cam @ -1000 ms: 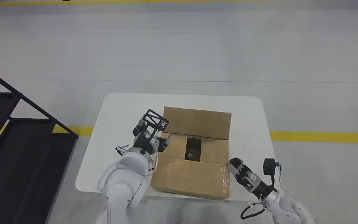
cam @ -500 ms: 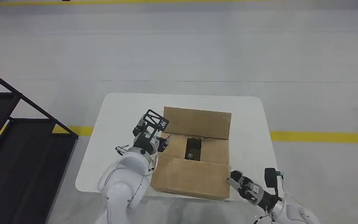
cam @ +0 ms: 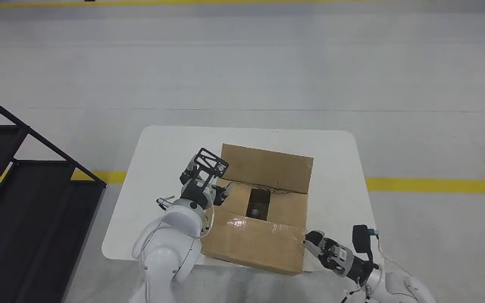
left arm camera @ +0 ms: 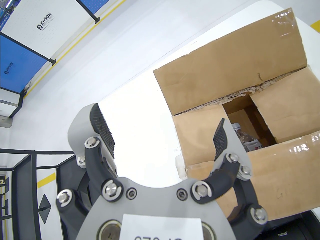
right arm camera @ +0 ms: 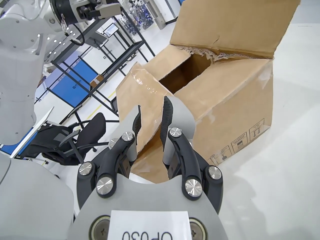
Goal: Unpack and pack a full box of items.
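1. Box sits on the table; a bottle shows between its side flaps.
2. Right gripper: fingers partly open, pushing at the near flap's edge.
3. Left gripper: spread wide, empty, beside the box.
4. Step judged: opening to unpack. Next: keep pushing to turn the box.

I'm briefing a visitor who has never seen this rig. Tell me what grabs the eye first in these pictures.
A big cardboard box sits in the middle of the white table, flaps half open, with a bottle showing through the gap. The right pincer is pressing against the taped near flap at the box's near right corner, while the left pincer hangs open beside its left side.
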